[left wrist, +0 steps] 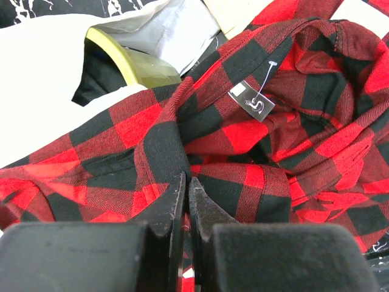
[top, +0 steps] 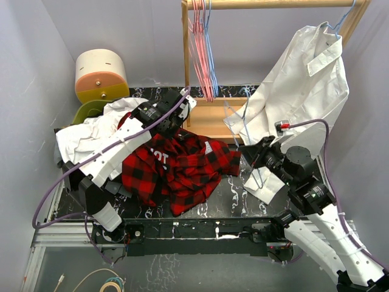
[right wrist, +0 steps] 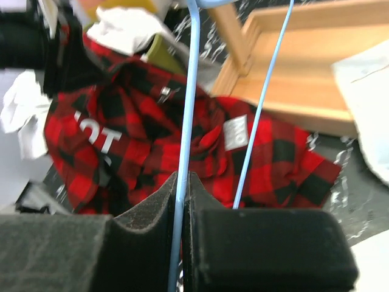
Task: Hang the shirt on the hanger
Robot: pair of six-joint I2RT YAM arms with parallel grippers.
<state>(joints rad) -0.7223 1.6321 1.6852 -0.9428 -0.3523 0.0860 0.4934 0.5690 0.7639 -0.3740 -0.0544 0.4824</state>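
The red-and-black check shirt (top: 176, 165) lies crumpled on the dark table in front of both arms. My left gripper (top: 170, 129) is at the shirt's far edge; in the left wrist view its jaws (left wrist: 186, 181) are shut on a fold of the shirt (left wrist: 243, 134), near a small black label (left wrist: 252, 100). My right gripper (top: 244, 151) is just right of the shirt and is shut on the thin light-blue wire hanger (top: 245, 121). In the right wrist view the hanger wire (right wrist: 189, 115) runs up from between the jaws (right wrist: 184, 176), over the shirt (right wrist: 140, 140).
A pile of white garments (top: 91, 131) lies at the left. A large white collared shirt (top: 310, 79) hangs from the wooden rack (top: 213, 118) at the right, beside pink-red hangers (top: 200, 48). A cream-and-orange drum (top: 100, 76) stands at the back left.
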